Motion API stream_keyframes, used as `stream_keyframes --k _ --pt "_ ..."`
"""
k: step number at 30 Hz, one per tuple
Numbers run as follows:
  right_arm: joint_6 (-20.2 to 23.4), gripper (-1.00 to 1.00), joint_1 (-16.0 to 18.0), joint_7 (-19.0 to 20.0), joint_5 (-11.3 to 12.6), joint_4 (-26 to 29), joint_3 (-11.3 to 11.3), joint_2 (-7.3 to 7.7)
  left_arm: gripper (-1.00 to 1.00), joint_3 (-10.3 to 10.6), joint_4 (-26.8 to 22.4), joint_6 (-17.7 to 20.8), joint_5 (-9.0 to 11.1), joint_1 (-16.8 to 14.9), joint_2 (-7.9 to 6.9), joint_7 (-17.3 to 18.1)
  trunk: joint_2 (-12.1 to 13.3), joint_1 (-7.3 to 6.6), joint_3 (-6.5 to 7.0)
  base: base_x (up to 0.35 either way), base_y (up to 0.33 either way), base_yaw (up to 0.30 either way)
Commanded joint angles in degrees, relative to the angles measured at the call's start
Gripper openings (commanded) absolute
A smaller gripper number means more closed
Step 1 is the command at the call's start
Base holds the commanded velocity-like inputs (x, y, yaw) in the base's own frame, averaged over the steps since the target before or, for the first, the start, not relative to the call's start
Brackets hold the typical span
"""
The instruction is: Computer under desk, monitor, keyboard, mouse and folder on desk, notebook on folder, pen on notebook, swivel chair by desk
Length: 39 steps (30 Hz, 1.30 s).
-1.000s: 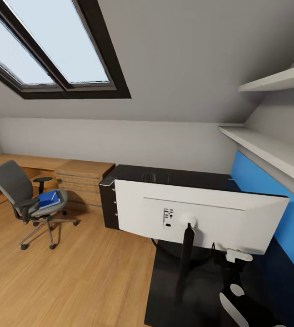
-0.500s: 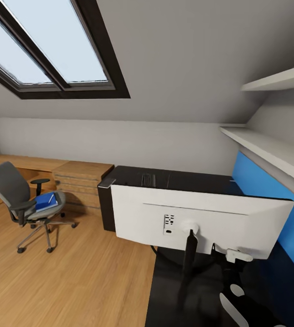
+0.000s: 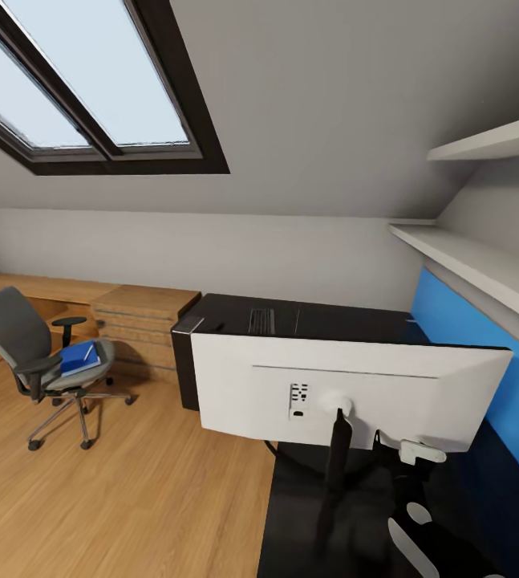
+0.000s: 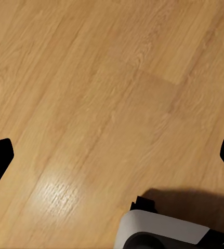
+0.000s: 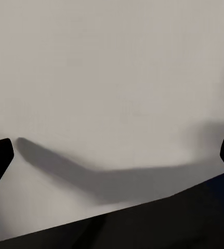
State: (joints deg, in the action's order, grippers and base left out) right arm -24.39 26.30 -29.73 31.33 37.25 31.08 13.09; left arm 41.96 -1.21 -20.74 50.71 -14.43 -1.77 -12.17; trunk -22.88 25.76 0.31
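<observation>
Desk: black top, monitor standing on it, white back toward the head camera. Swivel chair well apart on wood floor, blue folder on its seat. Right gripper fingers spread, facing the monitor's back; left gripper spread over floor, empty. Advice: nudge the panel slowly, watching that the stand stays upright.

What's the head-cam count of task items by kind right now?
monitor: 1
desk: 1
swivel chair: 1
folder: 1
pen: 1
Total: 5
</observation>
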Motion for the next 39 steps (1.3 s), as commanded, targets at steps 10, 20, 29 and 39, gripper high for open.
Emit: stream_keyframes --k 10,20,29,39 --pt "-0.3 1.0 0.1 -0.3 0.5 0.1 0.5 0.09 1.0 0.5 -0.1 0.0 0.2 0.0 -0.07 -0.4 0.0 0.02 -0.02 0.052 -0.007 0.0" --pt "-0.3 1.0 0.1 -0.3 0.5 0.1 0.5 0.09 1.0 0.5 -0.1 0.0 0.2 0.0 -0.08 -0.4 0.0 0.02 -0.02 0.022 -0.014 0.0" --pt "-0.3 1.0 0.1 -0.3 0.5 0.1 0.5 0.09 1.0 0.5 -0.1 0.1 0.2 0.0 -0.08 -0.4 0.0 0.02 -0.02 -0.299 0.0 0.0" --pt "-0.3 1.0 0.1 -0.3 0.6 0.0 0.5 0.09 1.0 0.3 -0.1 0.0 0.2 0.0 -0.17 -0.4 0.0 0.02 -0.02 -0.323 0.092 0.0"
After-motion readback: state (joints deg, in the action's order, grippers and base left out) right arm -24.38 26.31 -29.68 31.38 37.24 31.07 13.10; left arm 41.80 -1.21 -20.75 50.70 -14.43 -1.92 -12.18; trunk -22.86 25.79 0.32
